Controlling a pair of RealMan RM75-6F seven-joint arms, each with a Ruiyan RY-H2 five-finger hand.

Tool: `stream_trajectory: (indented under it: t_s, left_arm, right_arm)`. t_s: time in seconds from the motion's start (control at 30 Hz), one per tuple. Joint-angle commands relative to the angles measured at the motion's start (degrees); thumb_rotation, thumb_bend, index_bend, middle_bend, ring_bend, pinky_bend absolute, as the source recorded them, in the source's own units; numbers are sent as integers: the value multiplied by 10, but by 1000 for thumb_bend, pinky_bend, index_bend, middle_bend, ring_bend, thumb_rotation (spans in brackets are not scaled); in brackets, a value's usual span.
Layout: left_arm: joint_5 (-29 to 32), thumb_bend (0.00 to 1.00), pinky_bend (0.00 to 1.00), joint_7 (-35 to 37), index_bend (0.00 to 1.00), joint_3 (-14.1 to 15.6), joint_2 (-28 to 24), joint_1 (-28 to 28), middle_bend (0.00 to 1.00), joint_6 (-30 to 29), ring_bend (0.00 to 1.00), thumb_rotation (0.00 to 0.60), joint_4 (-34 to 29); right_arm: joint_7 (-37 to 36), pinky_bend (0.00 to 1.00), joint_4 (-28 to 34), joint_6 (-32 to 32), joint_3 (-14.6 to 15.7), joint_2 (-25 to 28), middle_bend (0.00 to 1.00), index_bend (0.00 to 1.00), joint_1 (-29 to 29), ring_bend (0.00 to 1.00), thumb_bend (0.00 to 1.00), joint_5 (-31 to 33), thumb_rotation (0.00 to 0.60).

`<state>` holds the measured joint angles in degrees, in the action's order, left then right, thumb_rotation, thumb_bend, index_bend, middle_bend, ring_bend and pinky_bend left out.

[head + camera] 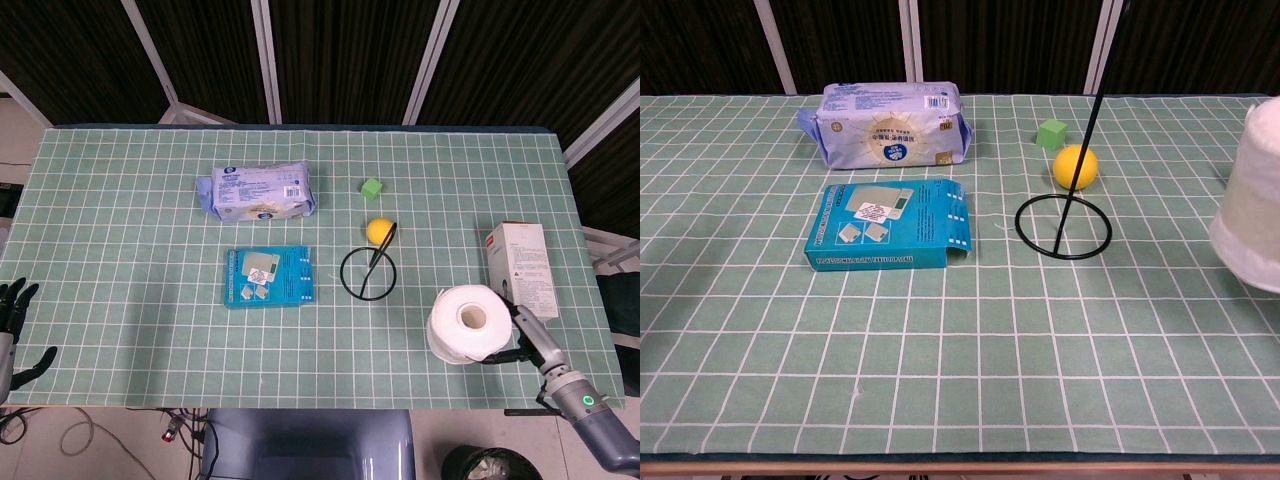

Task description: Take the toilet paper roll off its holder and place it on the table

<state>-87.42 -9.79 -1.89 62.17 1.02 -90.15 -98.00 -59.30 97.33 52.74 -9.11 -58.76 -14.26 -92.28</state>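
The white toilet paper roll (467,322) is off its holder, low over the front right of the table, its core hole facing up. My right hand (527,338) grips it from the right side, dark fingers wrapped round its wall. In the chest view the roll (1252,195) fills the right edge and hides the hand; I cannot tell whether it touches the cloth. The holder (368,272), a black wire ring with a thin upright rod (1064,226), stands bare at mid-table. My left hand (12,318) hangs off the table's front left corner, fingers apart, holding nothing.
A yellow ball (379,231) touches the holder's far side, with a green cube (372,187) behind it. A teal box (267,276) and a pack of wipes (256,192) lie left of centre. A white carton (524,265) lies just behind the roll.
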Motion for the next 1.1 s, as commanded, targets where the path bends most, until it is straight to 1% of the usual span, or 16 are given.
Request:
stream_trajectory:
  t_s: [0.03,0.2,0.33,0.4,0.43,0.47,0.53,0.57,0.6,0.67,0.7,0.73,0.83,0.93,1.03,1.1]
  left_arm:
    - [-1,222,0,2,61,0,-1,0,0,0,0,600,0]
    - [2,223,0,6,61,-1,-2,-1,0,-1,0,600,0]
    - [2,222,0,8,61,-2,-2,0,0,0,0,600,1]
    - [1,222,0,8,61,-1,-2,0,0,0,0,600,1]
    - [1,222,0,7,61,-1,-2,0,0,0,0,600,1]
    - [0,222,0,7,61,-1,-2,0,0,0,0,600,0]
    - [-1,223,0,6,61,0,-2,0,0,-1,0,600,0]
    - [-1,223,0,5,61,0,-1,0,0,-1,0,600,0]
    - [-1,223,0,5,61,0,-1,-1,0,-1,0,600,0]
    - [-1,223,0,4,61,0,-1,0,0,0,0,600,0]
    - [-1,223,0,4,61,0,-1,0,0,1,0,600,-1]
    - [-1,222,0,3,61,1,-1,0,0,1,0,600,-1]
    - [-1,222,0,1,61,1,-1,1,0,3,0,600,-1]
    - [-2,223,0,1,61,2,-1,1,0,3,0,600,-1]
    - [0,222,0,3,61,1,-2,0,0,1,0,600,-1]
    - [2,222,0,3,61,-1,-2,-1,0,1,0,600,-1]
  right_arm:
    - [7,96,-34,28,25,-66,378,453,-2,421,0,-12,600]
    - [40,72,-83,63,33,-148,377,453,-7,415,0,-3,600]
    - [62,37,-107,74,37,-178,372,449,-12,375,0,8,600]
    - [75,17,-117,83,36,-189,337,432,-13,327,0,14,600]
    - [82,6,-121,87,37,-194,291,405,-13,275,0,15,600]
    - [90,1,-126,89,39,-198,243,369,-14,220,0,16,600]
    - [102,0,-132,89,44,-201,148,267,-17,114,0,16,600]
    - [106,0,-133,85,48,-199,91,187,-20,57,0,15,600]
    - [108,0,-133,80,53,-194,51,120,-24,26,0,12,600]
    - [106,0,-128,69,63,-182,9,35,-31,1,0,7,600]
    - [103,0,-124,64,67,-175,2,14,-35,0,0,5,600]
    - [97,0,-117,56,74,-165,0,0,-40,0,0,1,600]
    - [77,0,-103,43,86,-145,0,0,-50,0,0,-6,600]
    - [59,0,-92,46,93,-122,0,0,-55,0,0,-12,600]
    - [53,0,-86,79,87,-98,0,0,-46,0,0,-9,600]
    - [59,0,-80,114,81,-76,0,0,-34,0,0,-8,600]
